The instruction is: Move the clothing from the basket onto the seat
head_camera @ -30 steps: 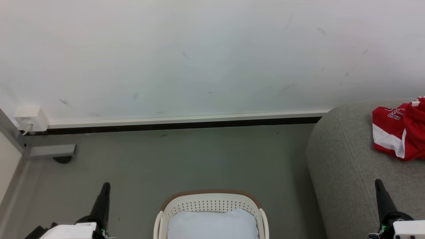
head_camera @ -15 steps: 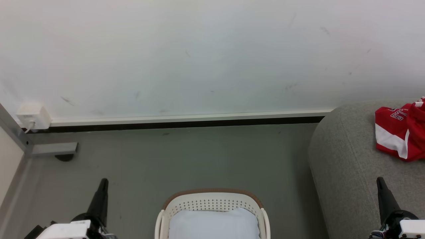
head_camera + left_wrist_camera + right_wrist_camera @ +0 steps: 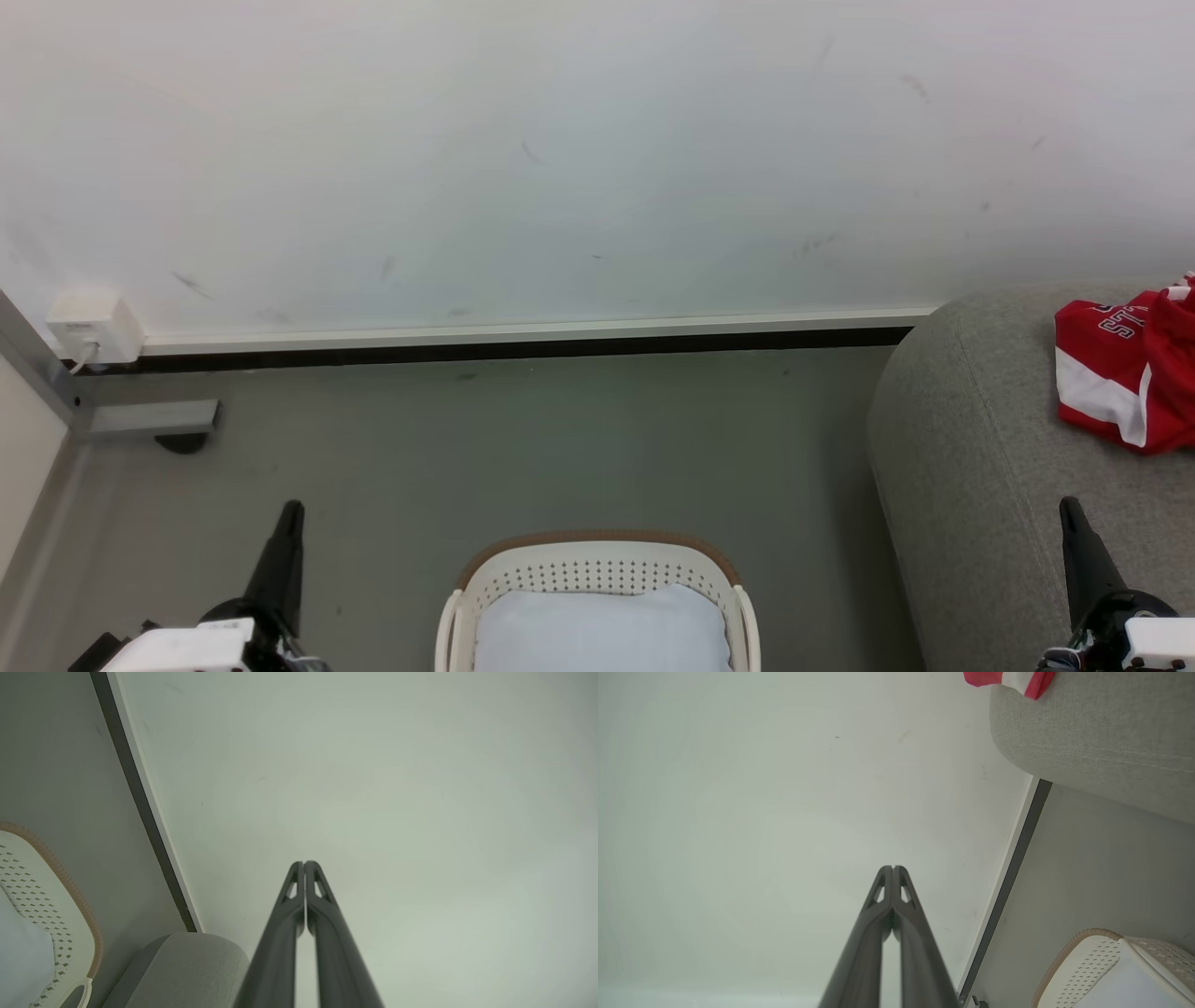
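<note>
- The head view showed the red sports clothing with white panels and white lettering [image 3: 1125, 378] lying bunched on the large grey fabric-upholstered seat [image 3: 980, 485]. It sat ahead of the right gripper [image 3: 1070, 507] and a little to its outer side, well clear of the fingertips.
- In that view the oval cream-white perforated plastic basket with a brown rim [image 3: 597, 543] stood on the grey floor [image 3: 513, 448] between the two grippers, nearer the robot than their tips. Its inside showed pale blue-white lining [image 3: 602, 630].
- The left wrist view gave the close look: the left gripper [image 3: 304, 863] had its two dark fingers pressed together against the white wall [image 3: 397, 788]. The basket rim and a seat corner lay off to one side of the fingers.
- The right wrist view showed that gripper's fingers likewise closed tip to tip, holding nothing. A red-and-white edge of the clothing lay on the seat top ahead of the fingers and to one side, above the seat's seam.
- Against a second before, the whole head picture had shifted slightly, so the camera had moved. The clothing, the basket and the closed grippers kept their places.
- Both grippers sat low at either side of the basket, fingers pointing forward toward the wall and touching nothing.
</note>
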`<state>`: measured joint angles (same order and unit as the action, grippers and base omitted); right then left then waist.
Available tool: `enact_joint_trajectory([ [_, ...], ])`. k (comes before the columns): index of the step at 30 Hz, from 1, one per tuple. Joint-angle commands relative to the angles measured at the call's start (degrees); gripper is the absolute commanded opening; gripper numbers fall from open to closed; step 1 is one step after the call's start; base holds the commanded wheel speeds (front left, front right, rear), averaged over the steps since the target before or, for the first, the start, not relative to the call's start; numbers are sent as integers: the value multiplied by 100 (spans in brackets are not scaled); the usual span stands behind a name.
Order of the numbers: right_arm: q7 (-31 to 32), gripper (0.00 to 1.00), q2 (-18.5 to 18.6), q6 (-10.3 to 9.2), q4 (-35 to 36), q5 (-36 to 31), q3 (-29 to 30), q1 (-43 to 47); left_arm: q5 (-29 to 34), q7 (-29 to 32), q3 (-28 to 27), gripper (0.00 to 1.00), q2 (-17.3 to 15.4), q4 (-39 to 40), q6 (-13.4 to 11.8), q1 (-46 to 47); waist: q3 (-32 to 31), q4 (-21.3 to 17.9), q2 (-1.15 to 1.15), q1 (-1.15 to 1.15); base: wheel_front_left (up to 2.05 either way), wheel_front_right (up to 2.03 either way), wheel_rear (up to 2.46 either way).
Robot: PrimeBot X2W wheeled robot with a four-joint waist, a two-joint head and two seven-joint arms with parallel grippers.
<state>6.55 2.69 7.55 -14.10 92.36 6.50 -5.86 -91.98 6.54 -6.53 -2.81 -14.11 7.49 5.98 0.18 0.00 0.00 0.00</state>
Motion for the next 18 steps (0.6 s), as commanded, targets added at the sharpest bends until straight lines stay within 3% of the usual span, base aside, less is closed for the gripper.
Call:
enact_joint_trajectory([
  [1,20,0,35,-12,26,10,20,-68,-77,22,-17,0,-10,17,12,52,0,0,0,0,0,0,0],
  [18,19,0,35,-12,26,10,20,-68,-77,21,-16,0,-10,18,12,51,0,0,0,0,0,0,0],
])
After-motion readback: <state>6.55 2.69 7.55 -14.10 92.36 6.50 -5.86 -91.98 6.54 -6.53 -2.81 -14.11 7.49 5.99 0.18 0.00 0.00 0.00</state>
